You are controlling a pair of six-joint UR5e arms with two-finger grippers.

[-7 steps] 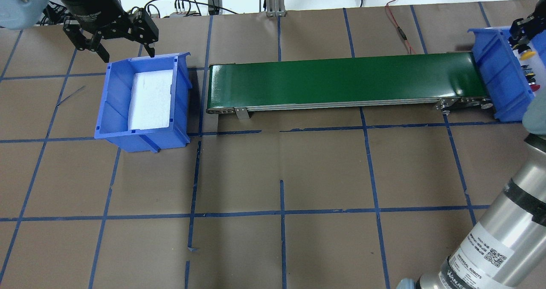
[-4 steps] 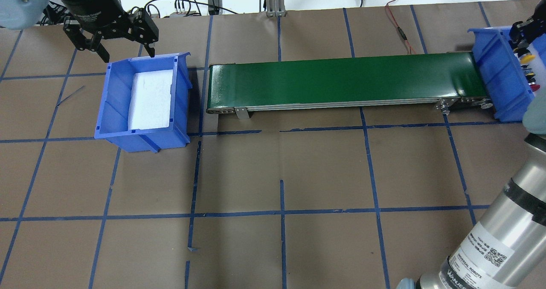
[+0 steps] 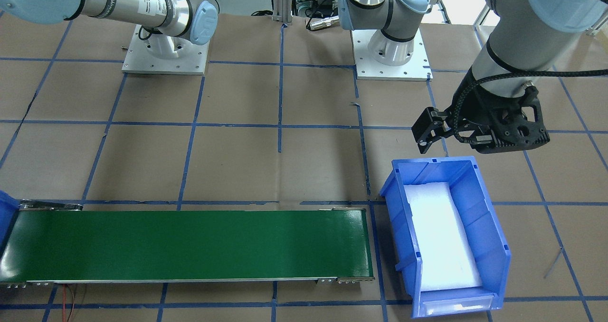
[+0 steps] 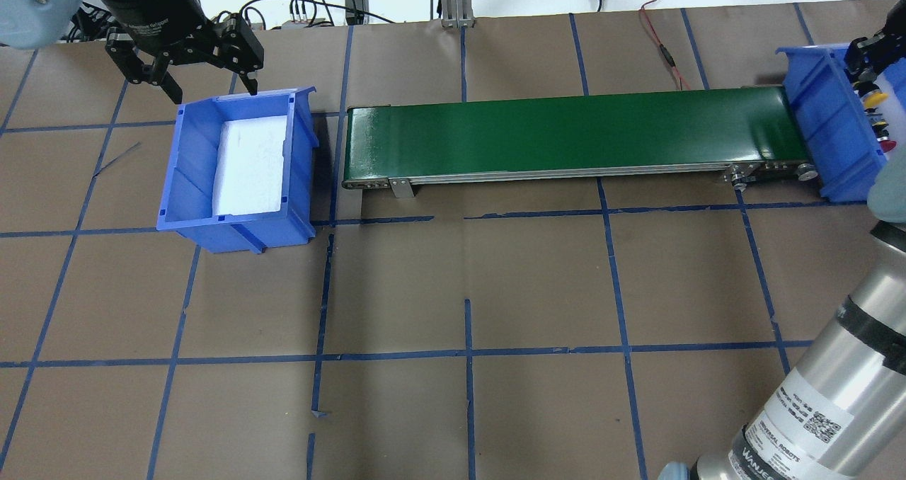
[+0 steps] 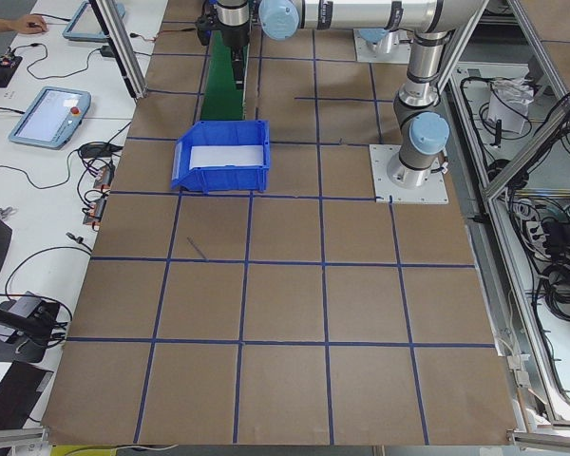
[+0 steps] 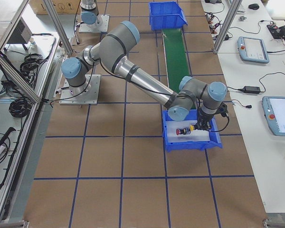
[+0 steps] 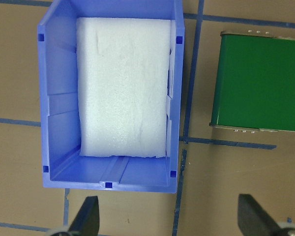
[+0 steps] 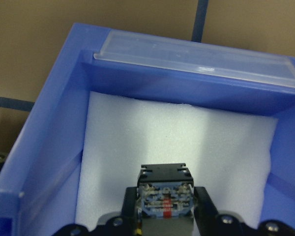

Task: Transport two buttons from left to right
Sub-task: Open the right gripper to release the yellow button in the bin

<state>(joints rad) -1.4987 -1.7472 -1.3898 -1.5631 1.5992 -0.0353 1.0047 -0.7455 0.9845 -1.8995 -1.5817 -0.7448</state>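
My right gripper (image 8: 165, 199) is low inside the right blue bin (image 8: 54, 147), opening around the yellow button (image 4: 876, 98). The wrist view shows the button's grey-blue block (image 8: 164, 189) between the two fingers, just above the bin's white foam. The red button (image 4: 885, 142) lies on the foam beside it and also shows in the right view (image 6: 180, 131). My left gripper (image 4: 212, 87) is open and empty, hanging over the far rim of the left blue bin (image 4: 187, 175). That bin holds only a white foam pad (image 7: 123, 88).
A green conveyor belt (image 4: 566, 133) runs between the two bins, with nothing on it; its end shows in the left wrist view (image 7: 258, 83). The table is brown paper with a blue tape grid. Cables lie along the far edge.
My right gripper has moved a little down into the right bin with the yellow button. The left arm has not moved.
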